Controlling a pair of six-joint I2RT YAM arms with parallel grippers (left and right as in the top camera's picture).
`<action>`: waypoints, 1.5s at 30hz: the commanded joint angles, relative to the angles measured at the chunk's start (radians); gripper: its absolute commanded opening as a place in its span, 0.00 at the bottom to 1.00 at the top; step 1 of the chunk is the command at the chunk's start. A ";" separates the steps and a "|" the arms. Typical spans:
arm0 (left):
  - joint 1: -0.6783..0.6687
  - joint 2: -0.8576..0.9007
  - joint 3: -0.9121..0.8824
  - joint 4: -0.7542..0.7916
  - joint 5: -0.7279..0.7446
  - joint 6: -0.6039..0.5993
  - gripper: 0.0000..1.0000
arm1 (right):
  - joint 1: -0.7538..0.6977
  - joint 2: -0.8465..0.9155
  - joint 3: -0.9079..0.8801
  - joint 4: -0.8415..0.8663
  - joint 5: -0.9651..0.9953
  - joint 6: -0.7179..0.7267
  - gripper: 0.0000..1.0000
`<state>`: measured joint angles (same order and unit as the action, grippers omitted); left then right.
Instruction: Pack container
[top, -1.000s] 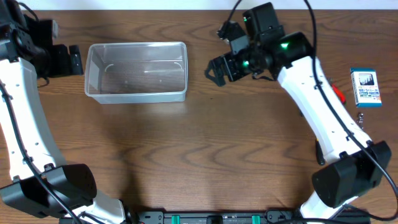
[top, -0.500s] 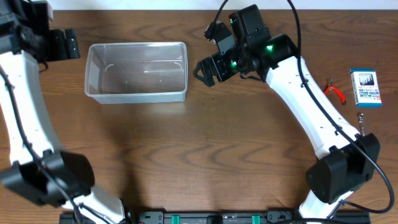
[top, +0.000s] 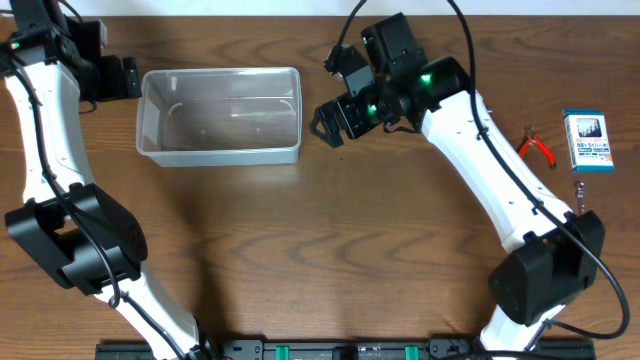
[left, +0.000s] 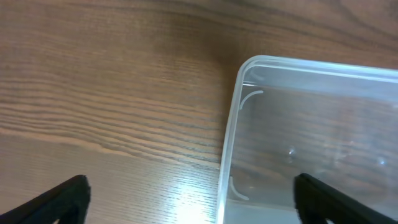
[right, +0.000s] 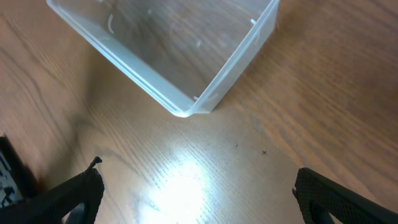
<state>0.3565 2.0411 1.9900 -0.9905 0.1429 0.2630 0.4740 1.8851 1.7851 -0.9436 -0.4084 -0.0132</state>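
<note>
The clear plastic container (top: 220, 113) sits empty at the back left of the wooden table. It also shows in the left wrist view (left: 311, 137) and in the right wrist view (right: 174, 50). My left gripper (top: 118, 78) is open and empty just left of the container's left wall; in its wrist view (left: 189, 202) the fingers straddle that wall. My right gripper (top: 335, 118) is open and empty a little right of the container, over bare wood (right: 196, 199).
At the far right lie red-handled pliers (top: 537, 147), a blue-and-white printed box (top: 588, 141) and a small metal tool (top: 580, 190). The table's back edge runs just behind the container.
My right gripper has moved left toward the container's right end. My left gripper has shifted a little and stays beside the container's left wall.
</note>
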 joint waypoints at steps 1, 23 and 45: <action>0.000 0.021 0.010 0.003 0.001 -0.002 0.90 | 0.010 0.030 0.015 -0.007 -0.010 -0.019 0.99; 0.027 0.056 0.002 0.066 -0.029 -0.096 0.06 | 0.012 0.097 0.015 -0.026 -0.007 -0.018 0.99; 0.053 0.175 -0.025 0.088 -0.110 -0.081 0.06 | 0.010 0.097 0.015 -0.093 0.069 -0.037 0.46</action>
<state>0.3992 2.1960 1.9686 -0.9054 0.0448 0.1825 0.4767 1.9755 1.7851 -1.0359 -0.3595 -0.0463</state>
